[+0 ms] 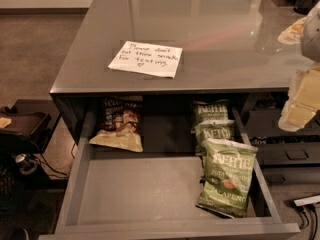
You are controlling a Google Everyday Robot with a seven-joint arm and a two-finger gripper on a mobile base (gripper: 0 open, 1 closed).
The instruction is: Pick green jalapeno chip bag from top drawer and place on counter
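1. Hand [301, 104]: my hand, pale and blocky, enters at the 3 o'clock edge of the view. It is level with the front edge of the table [210, 24] at its right end and well apart from every bag. It is wide open.
2. Table: its glossy grey reflective top fills the view toward 12 o'clock.
3. Handwritten note [146, 58]: a white paper sheet lying flat on the table, near its front edge and a little toward 9 o'clock of centre.
4. Top drawer [140, 189]: a shallow grey drawer with low side walls, standing open below the table's front edge and reaching toward 6 o'clock.
5. Green jalapeno chip bag [227, 176]: it lies face up on the drawer floor at about 5 o'clock, just beside the right wall, with "JALAPENO" toward the drawer front.
6. Second Kettle bag [214, 131] and third Kettle bag [210, 109]: these lie in a row behind the first toward 12 o'clock, each overlapped by the bag in front. The rearmost is in shadow under the table.
7. Brown snack bag [117, 126]: it sits at the drawer's back left, about 10 o'clock, well apart from the green bags.
8. Dark cabinet drawers [295, 154]: these are at 4 o'clock, beyond the open drawer's right wall and below my hand.
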